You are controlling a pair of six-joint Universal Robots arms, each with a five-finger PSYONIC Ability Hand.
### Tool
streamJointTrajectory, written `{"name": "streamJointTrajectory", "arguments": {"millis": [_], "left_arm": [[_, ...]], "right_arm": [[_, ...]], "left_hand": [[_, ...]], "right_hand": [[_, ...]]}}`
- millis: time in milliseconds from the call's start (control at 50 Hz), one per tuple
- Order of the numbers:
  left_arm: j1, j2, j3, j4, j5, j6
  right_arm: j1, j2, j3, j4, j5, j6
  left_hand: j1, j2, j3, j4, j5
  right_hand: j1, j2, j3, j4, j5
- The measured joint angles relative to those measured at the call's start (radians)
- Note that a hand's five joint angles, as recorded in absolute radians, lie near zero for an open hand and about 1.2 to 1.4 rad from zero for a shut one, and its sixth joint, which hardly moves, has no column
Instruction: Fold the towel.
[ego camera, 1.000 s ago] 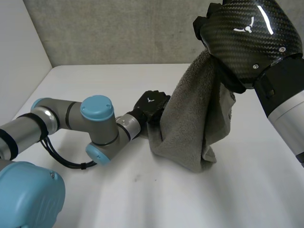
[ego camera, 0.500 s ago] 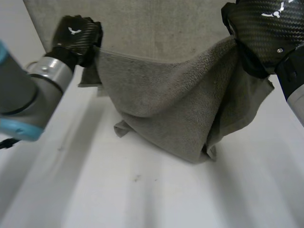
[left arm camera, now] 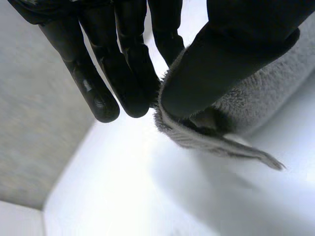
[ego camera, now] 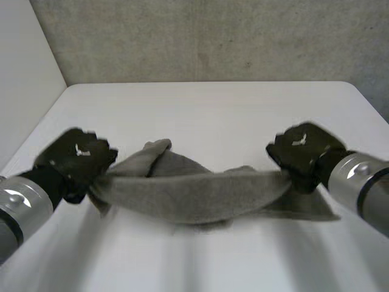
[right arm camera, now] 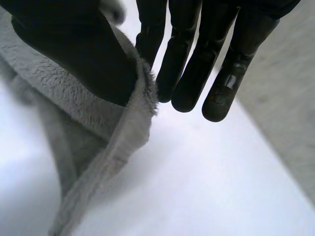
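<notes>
The left hand (ego camera: 76,159) is seen low over the near left part of the white table (ego camera: 213,103). In its wrist view an end of the grey towel (ego camera: 188,194) is pinched between its thumb (left arm camera: 231,64) and nearly straight fingers (left arm camera: 128,73). The right hand (ego camera: 302,155) is held at about the same height on the opposite side. There the other end of the cloth is clamped in the same way, thumb (right arm camera: 74,54) against straight fingers (right arm camera: 192,64).

Between the two hands the towel is drawn out into a long, shallow band that sags in the middle. Its lower part is laid on the table, and a twisted ridge is raised behind it, nearer the left hand. A flat flap is spread on the surface below the right hand.

One second ago the towel was hung high from the right hand alone, with the left hand low beside it. Half a second ago it was held up by both hands as a curtain. Both hands have since been brought down and drawn well apart.

From this, a laying-out step is judged to be in hand, with no tidy fold yet made. The twisted ridge is likely to need flattening before an edge can be carried over.
</notes>
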Motion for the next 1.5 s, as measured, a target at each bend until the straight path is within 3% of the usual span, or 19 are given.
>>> {"name": "streamJointTrajectory", "arguments": {"millis": [160, 260, 360, 460, 500, 600, 700, 800, 920, 1080, 1200, 1320, 1360, 1440, 1500], "left_arm": [[0.017, -0.233, 0.057, 0.042, -0.005, 0.048], [0.017, -0.481, 0.370, 0.148, -0.037, 0.051], [0.013, -0.637, 0.758, 0.281, -0.090, 0.032], [0.013, -0.603, 1.006, 0.511, -0.136, -0.110], [0.013, -0.574, 1.022, 0.565, -0.142, -0.152], [0.017, -0.481, 0.903, 0.648, -0.143, -0.220], [0.026, -0.415, 0.638, 0.669, -0.134, -0.226], [0.034, -0.391, 0.436, 0.697, -0.117, -0.222], [0.037, -0.407, 0.202, 0.749, -0.075, -0.217], [0.034, -0.527, 0.038, 0.762, -0.056, -0.213], [0.034, -0.558, 0.003, 0.745, -0.057, -0.196], [0.037, -0.520, -0.018, 0.725, -0.059, -0.147], [0.038, -0.494, -0.030, 0.721, -0.059, -0.133], [0.040, -0.475, -0.042, 0.720, -0.059, -0.127], [0.043, -0.453, -0.065, 0.720, -0.059, -0.127]], "right_arm": [[0.008, 0.203, -0.082, 0.013, 0.015, -0.078], [0.015, 0.355, -0.356, -0.112, 0.103, -0.093], [0.020, 0.397, -0.639, -0.417, 0.231, -0.091], [0.021, 0.321, -0.675, -0.762, 0.251, -0.089], [0.022, 0.292, -0.643, -0.822, 0.242, -0.087], [0.022, 0.222, -0.473, -0.908, 0.208, -0.074], [0.016, 0.189, -0.250, -0.898, 0.192, -0.048], [0.011, 0.177, -0.106, -0.883, 0.179, -0.039], [0.008, 0.192, 0.097, -0.876, 0.099, -0.031], [0.006, 0.311, 0.195, -0.836, 0.007, -0.030], [0.005, 0.333, 0.197, -0.743, -0.001, -0.019], [-0.032, 0.313, 0.182, -0.664, 0.007, 0.097], [-0.078, 0.296, 0.177, -0.648, 0.014, 0.215], [-0.117, 0.286, 0.175, -0.643, 0.017, 0.324], [-0.196, 0.276, 0.178, -0.630, 0.016, 0.554]], "left_hand": [[0.000, 0.000, 0.000, 0.000, 0.000], [0.000, 0.000, 0.001, 0.000, 0.000], [0.000, 0.001, 0.001, 0.000, 0.009], [0.000, 0.001, 0.001, 0.001, 0.012], [0.015, 0.001, 0.001, 0.000, 0.013], [0.020, 0.001, 0.001, 0.000, 0.012], [0.020, 0.001, 0.001, 0.000, 0.013], [0.020, 0.001, 0.001, 0.000, 0.013], [0.025, 0.001, 0.001, 0.000, 0.013], [0.025, 0.001, 0.001, 0.000, 0.013], [0.025, 0.001, 0.001, 0.001, 0.013], [0.025, 0.001, 0.001, 0.000, 0.013], [0.025, 0.001, 0.001, 0.001, 0.013], [0.025, 0.001, 0.001, 0.001, 0.013], [0.025, 0.001, 0.001, 0.001, 0.012]], "right_hand": [[0.000, 0.000, 0.000, 0.000, 0.000], [0.000, 0.000, 0.000, 0.000, 0.000], [0.000, 0.000, 0.000, 0.000, 0.000], [0.000, 0.000, 0.000, 0.000, 0.000], [0.000, 0.000, 0.000, 0.000, 0.000], [0.000, 0.000, 0.000, 0.000, 0.001], [0.000, 0.000, 0.004, 0.000, 0.002], [0.000, 0.000, 0.005, 0.000, 0.002], [0.000, 0.000, 0.005, 0.000, 0.003], [0.000, 0.000, 0.005, 0.000, 0.003], [0.000, 0.000, 0.005, 0.000, 0.003], [-0.020, -0.047, -0.043, -0.051, -0.035], [-0.135, -0.204, -0.220, -0.223, -0.178], [-0.249, -0.334, -0.351, -0.361, -0.319], [-0.438, -0.559, -0.575, -0.591, -0.561]]}}
